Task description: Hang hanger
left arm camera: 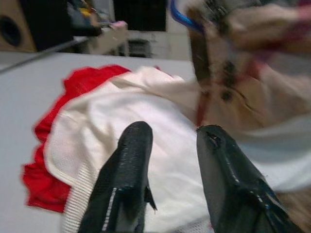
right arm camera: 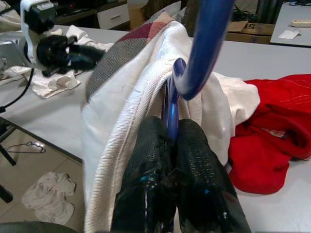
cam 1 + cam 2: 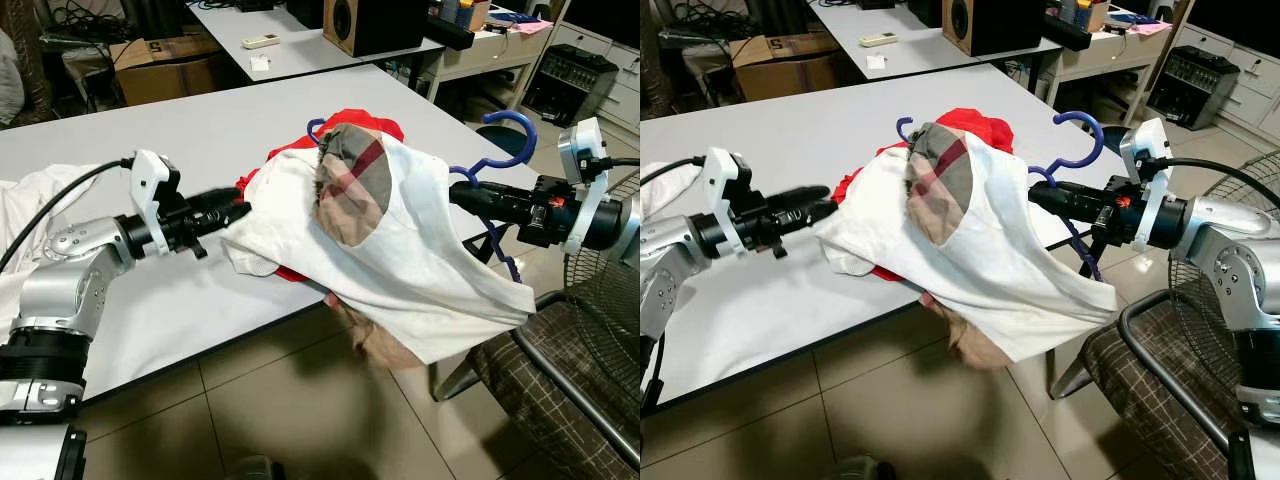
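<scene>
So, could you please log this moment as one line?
right gripper: shut on blue hanger | left gripper: open at white garment | table

Left end effector (image 3: 238,212) reaches level over the counter (image 3: 150,140), fingers parted. Right end effector (image 3: 462,194) extends from beyond the counter's edge, fingers clamped on a blue hanger (image 3: 512,135).

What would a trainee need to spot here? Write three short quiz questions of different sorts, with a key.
1. True or false: the right pincer is shut on the blue hanger.
2. Which garment hangs over the table edge? A) white sweater B) red garment
3. Fill in: the left pincer's fingers are ____.

Key: 1 true; 2 A; 3 open, just short of the white sweater.
</scene>
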Controlling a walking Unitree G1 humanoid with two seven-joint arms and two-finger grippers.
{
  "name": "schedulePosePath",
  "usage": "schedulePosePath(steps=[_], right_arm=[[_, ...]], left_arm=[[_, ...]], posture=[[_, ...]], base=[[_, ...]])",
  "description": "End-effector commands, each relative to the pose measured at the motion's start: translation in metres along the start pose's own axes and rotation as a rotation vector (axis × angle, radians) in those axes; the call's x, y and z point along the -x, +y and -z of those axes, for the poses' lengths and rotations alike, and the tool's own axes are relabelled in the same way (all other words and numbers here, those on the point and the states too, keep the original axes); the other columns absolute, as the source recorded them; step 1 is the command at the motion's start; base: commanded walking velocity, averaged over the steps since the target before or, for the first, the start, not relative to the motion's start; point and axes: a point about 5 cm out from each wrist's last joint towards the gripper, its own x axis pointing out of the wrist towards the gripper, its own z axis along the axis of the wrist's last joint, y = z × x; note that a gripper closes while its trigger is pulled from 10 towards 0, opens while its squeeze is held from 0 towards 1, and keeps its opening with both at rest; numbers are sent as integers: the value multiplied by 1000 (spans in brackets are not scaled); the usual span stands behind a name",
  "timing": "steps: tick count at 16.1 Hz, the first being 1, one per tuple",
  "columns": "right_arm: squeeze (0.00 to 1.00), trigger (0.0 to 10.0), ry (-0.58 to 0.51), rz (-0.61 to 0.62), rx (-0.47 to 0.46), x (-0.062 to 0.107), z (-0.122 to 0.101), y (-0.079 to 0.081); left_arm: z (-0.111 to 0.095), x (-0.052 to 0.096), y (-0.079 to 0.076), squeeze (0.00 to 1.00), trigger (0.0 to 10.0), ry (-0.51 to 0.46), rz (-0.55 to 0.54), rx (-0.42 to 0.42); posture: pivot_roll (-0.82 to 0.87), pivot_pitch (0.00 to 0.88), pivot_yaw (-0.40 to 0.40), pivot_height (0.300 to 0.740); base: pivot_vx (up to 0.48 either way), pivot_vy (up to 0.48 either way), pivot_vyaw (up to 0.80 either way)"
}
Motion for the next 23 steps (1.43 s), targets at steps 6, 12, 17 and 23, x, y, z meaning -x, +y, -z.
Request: schedulePosePath(steps=[6, 12, 17, 23], right_arm=[[0, 10000, 9, 0, 69, -19, -7, 6], [0, 10000, 57, -123, 85, -32, -1, 23], [0, 10000, 93, -198, 104, -42, 4, 36], [0, 10000, 60, -295, 118, -40, -6, 50]], left_arm=[[-74, -49, -56, 1000, 10000, -231, 245, -94], [-89, -91, -107, 0, 10000, -241, 465, -200], [-76, -105, -118, 0, 10000, -153, 600, -226], [-53, -105, -81, 0, 10000, 39, 500, -336]], posture=[[-33, 0, 17, 740], [-31, 0, 16, 740], [-33, 0, 26, 740], [-34, 0, 26, 740]], base=[[0, 0, 0], [0, 0, 0], [0, 0, 0], [0, 0, 0]])
